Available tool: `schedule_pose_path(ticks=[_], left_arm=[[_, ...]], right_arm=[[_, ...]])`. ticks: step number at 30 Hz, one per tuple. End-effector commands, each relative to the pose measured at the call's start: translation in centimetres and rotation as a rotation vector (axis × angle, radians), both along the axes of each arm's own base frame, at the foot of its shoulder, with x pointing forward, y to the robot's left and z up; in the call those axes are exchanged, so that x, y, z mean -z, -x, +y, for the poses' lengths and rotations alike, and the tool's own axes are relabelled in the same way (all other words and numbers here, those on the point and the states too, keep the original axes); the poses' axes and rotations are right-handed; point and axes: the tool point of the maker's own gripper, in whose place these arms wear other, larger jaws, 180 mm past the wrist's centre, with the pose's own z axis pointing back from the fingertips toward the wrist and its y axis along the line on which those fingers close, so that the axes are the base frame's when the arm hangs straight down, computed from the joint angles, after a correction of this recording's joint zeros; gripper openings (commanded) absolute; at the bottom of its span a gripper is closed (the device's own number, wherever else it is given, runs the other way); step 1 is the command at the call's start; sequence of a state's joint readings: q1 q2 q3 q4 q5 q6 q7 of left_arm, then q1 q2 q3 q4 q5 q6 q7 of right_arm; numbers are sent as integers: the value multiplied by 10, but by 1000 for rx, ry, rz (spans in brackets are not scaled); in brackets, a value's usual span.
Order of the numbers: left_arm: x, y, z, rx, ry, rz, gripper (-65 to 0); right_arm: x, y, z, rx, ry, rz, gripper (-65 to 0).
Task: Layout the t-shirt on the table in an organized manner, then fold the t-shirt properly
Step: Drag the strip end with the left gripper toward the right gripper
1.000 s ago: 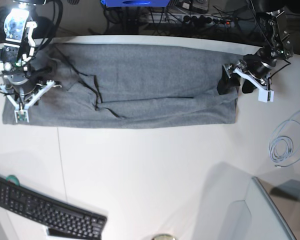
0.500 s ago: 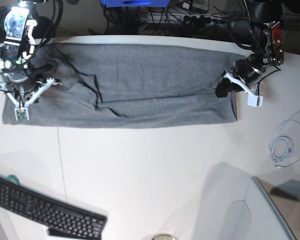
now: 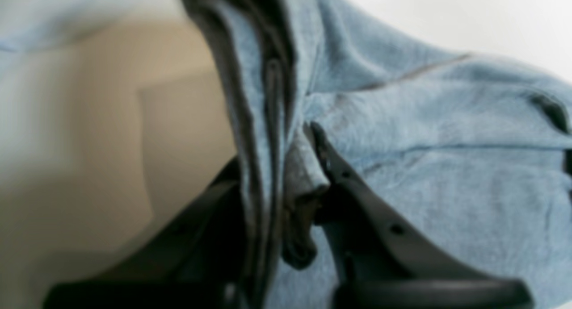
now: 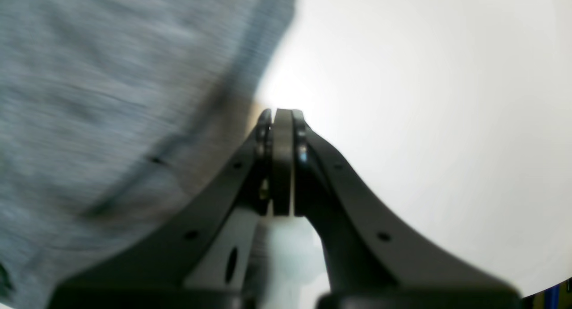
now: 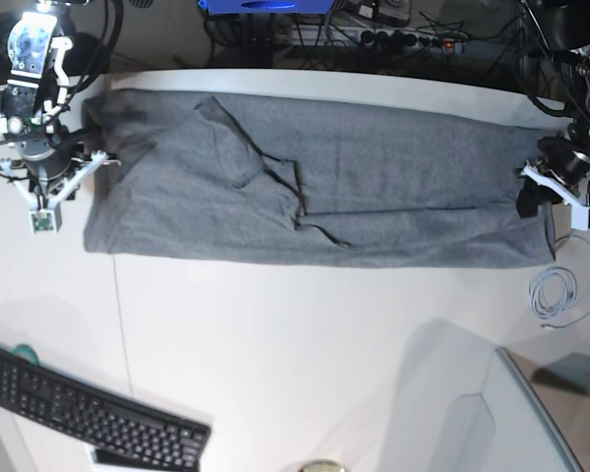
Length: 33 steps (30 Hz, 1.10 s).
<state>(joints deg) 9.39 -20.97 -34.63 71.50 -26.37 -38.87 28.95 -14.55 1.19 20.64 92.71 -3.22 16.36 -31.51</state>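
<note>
Left gripper [image 3: 308, 166] is clamped on the bunched edge of the t-shirt [image 5: 374, 187], which lies across the far table [image 5: 275, 334]; right gripper [image 4: 280, 117] is clenched empty beside it. Soft, limp knit: best pinched at hems and corners.

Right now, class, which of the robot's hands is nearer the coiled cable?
Left. The left hand grips the t-shirt just above the coiled cable; the right hand is opposite.
</note>
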Motion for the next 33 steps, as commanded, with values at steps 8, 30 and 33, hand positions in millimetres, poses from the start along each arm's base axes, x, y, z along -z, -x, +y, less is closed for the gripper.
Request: schedule_pose_path(ticks=[8,30,33], left_arm=[[-31,-5,-98,158,-47,-58,-650],[21,-21,-252,300,115,108,-650],[21,-25,-255,305,117,107,-650]], right_arm=[[-16,-17,-4,-2,15,-65,-650],[-18,-19,-5,-1,16,-70,-650],[-18,-19,-5,-1,16,-70,-650]])
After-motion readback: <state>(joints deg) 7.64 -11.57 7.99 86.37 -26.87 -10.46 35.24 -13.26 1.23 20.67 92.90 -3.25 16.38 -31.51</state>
